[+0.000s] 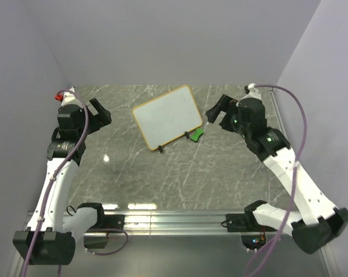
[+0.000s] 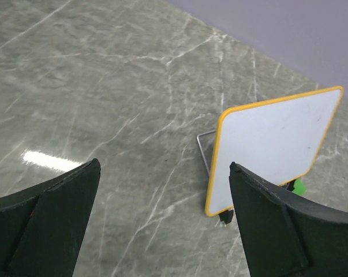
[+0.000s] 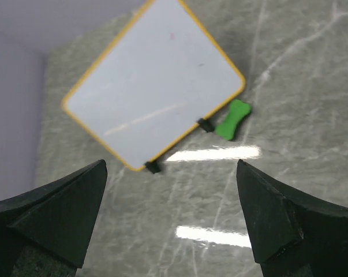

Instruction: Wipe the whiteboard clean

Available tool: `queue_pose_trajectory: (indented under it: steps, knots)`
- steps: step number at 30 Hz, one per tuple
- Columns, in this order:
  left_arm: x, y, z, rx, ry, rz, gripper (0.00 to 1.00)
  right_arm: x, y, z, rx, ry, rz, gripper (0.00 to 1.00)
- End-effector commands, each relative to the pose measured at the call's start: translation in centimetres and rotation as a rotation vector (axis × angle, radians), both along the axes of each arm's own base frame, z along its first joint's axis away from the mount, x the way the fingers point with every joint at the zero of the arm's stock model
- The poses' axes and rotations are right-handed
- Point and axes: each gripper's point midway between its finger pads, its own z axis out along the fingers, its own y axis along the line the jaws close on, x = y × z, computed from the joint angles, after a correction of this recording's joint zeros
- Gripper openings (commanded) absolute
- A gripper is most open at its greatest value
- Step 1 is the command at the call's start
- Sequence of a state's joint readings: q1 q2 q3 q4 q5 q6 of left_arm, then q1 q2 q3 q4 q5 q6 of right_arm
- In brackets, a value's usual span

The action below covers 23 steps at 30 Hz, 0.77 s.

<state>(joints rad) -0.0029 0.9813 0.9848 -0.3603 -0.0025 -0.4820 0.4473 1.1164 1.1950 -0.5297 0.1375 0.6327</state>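
Note:
The whiteboard [image 1: 167, 116] stands propped at the back middle of the table, white with a thin orange frame and two black feet; its face looks clean. It also shows in the left wrist view [image 2: 272, 144] and the right wrist view [image 3: 153, 81]. A small green eraser [image 1: 196, 135] lies by its right foot, also seen in the right wrist view [image 3: 232, 119]. My left gripper [image 1: 103, 113] is open and empty, left of the board. My right gripper [image 1: 215, 112] is open and empty, just right of the board and above the eraser.
The grey marble table [image 1: 179, 179] is walled by lilac panels at the back and sides. A metal rail [image 1: 162, 219] with both arm bases runs along the near edge. A wire stand [image 2: 204, 147] shows behind the board.

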Motion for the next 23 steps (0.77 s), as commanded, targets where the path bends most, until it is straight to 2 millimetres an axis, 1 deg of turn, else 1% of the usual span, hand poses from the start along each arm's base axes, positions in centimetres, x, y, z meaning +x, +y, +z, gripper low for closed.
queue_pose_trajectory:
  steps: [1,2,3,4,5,6,7,9,10,11,12,15,17,19,21,23]
  knots:
    - [-2.3,1.9,1.9,0.042,0.029,0.129,0.99,-3.6,0.0,1.0,0.055,0.002,0.069,1.0]
    - [-2.6,2.1,2.8,0.058,0.01,0.13,1.0,-4.7,0.7,1.4,0.099,-0.013,0.117,1.0]
    - [-2.6,2.3,3.2,0.067,0.005,0.136,1.0,-6.2,1.1,3.6,0.159,-0.109,0.176,1.0]
    - [-2.4,2.4,3.4,0.072,0.003,0.144,1.0,-7.0,1.4,2.0,0.172,-0.102,0.206,1.0]
    - [-2.3,2.4,4.4,0.066,-0.014,0.146,0.99,-7.8,1.6,2.4,0.212,-0.128,0.232,1.0]
    - [-2.2,2.3,4.6,0.061,-0.015,0.146,1.0,-8.6,1.7,2.6,0.246,-0.148,0.246,1.0]
    - [-2.0,2.2,4.9,0.058,-0.021,0.14,0.99,-9.6,1.1,2.5,0.275,-0.168,0.23,1.0]
    - [-1.8,2.1,5.7,0.056,-0.034,0.134,0.99,-10.6,0.4,2.6,0.324,-0.165,0.193,1.0]
    - [-1.9,2.2,5.9,0.06,-0.032,0.137,0.98,-11.0,0.2,1.6,0.321,-0.135,0.184,1.0]
    - [-2.0,2.4,6.5,0.07,-0.046,0.145,0.98,-11.3,0.3,1.3,0.327,-0.124,0.19,1.0]
    - [-2.2,2.5,6.6,0.077,-0.047,0.147,0.99,-11.7,0.2,0.7,0.322,-0.104,0.195,1.0]
    - [-2.6,2.8,7.4,0.096,-0.059,0.152,0.99,-12.3,-0.2,-0.9,0.304,-0.049,0.183,1.0]
    - [-3.1,2.7,7.4,0.1,-0.052,0.146,0.99,-12.6,-0.3,-1.3,0.288,-0.042,0.189,1.0]
    - [-3.5,2.8,7.4,0.101,-0.051,0.145,0.99,-13.0,-0.5,-1.3,0.28,-0.062,0.198,1.0]
    - [-4.1,2.5,7.3,0.102,-0.05,0.128,0.99,-13.1,-0.8,-1.2,0.292,-0.09,0.186,1.0]
    - [-4.7,2.1,7.6,0.114,-0.069,0.09,0.99,-12.8,-1.6,-1.4,0.272,-0.089,0.136,1.0]
